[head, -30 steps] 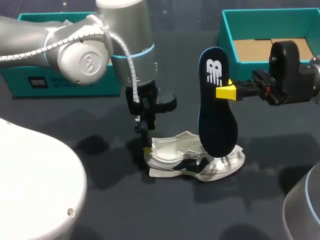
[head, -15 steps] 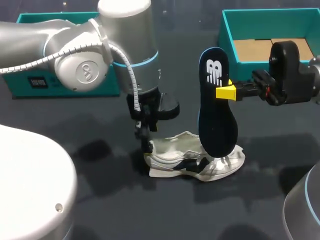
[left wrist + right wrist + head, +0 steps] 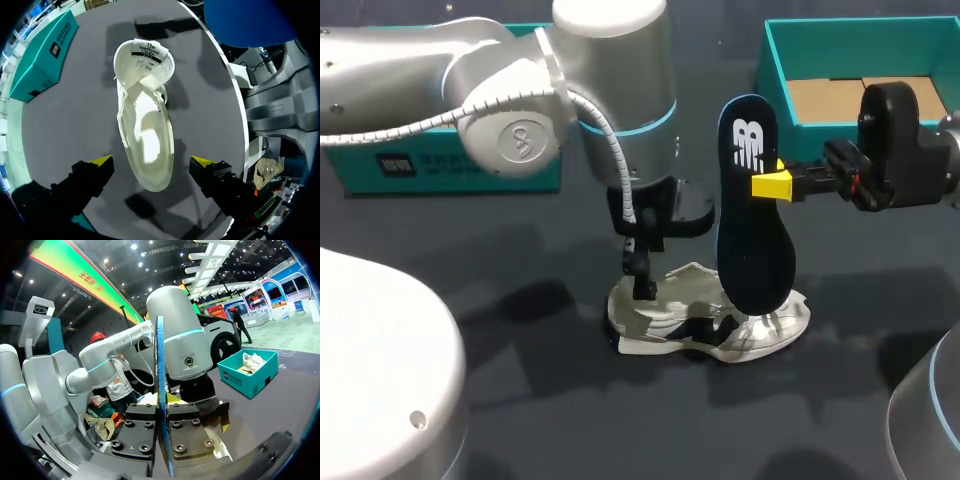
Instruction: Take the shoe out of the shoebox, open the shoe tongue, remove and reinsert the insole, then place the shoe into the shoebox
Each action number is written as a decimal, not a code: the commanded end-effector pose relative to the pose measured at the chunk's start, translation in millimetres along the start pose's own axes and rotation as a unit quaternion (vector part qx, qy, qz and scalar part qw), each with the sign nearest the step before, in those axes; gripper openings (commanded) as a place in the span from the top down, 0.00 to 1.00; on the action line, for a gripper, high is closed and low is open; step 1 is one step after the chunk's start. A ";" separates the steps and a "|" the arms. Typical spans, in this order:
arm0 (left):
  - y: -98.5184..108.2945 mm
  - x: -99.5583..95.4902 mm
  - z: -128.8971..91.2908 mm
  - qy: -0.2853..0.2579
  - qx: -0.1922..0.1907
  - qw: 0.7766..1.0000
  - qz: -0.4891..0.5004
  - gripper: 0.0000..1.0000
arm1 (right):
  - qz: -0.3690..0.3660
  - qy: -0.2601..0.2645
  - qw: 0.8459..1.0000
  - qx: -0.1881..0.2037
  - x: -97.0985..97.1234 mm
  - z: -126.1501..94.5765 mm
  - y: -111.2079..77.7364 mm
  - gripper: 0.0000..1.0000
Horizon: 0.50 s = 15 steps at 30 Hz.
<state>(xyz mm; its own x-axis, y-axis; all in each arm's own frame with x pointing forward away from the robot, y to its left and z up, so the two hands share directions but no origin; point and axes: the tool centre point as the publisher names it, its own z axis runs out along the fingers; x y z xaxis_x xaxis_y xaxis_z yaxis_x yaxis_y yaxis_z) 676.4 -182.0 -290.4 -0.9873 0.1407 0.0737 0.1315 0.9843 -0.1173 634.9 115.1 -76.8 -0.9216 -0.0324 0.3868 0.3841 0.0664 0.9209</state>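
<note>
With my right gripper (image 3: 772,184) clamped on the insole (image 3: 752,230) (held upright), I should move my left gripper (image 3: 151,161), fingers apart and above the sneaker (image 3: 145,125), on toward the tongue.

Shoe (image 3: 675,322): middle hidden behind insole (image 3: 752,230); one end under left arm (image 3: 620,100). Shoebox (image 3: 767,60): far end cut off at frame edge, part behind right arm (image 3: 900,150). Teal box (image 3: 380,165): largely masked by left arm, open, with a white shoe in it.
</note>
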 end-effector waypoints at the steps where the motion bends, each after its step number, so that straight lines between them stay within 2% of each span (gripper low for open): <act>1: -23.9 -17.6 15.6 0.011 -0.024 0.999 -0.027 0.00 | 0.000 0.000 1.000 0.001 -0.6 1.2 -0.3 1.00; 10: -23.9 -17.6 15.6 0.011 -0.024 0.999 -0.027 0.00 | 0.000 0.000 1.000 0.001 -0.6 1.2 -0.3 1.00; 12: -28.3 -22.3 21.6 0.002 -0.006 1.000 -0.020 0.00 | 0.000 0.000 1.000 0.001 -0.6 1.2 -0.3 1.00; 15: -35.7 -30.6 34.9 -0.028 -0.005 0.999 -0.023 0.00 | 0.000 0.000 1.000 0.001 -0.6 1.2 -0.3 1.00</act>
<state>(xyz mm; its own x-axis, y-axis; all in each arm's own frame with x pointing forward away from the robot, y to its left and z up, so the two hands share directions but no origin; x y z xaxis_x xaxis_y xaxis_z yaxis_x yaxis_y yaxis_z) 703.3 -220.5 -308.0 -0.9951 0.0895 0.0411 0.0852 0.9916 -0.0971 634.8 115.0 -76.8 -0.9216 -0.0320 0.3869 0.3843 0.0668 0.9208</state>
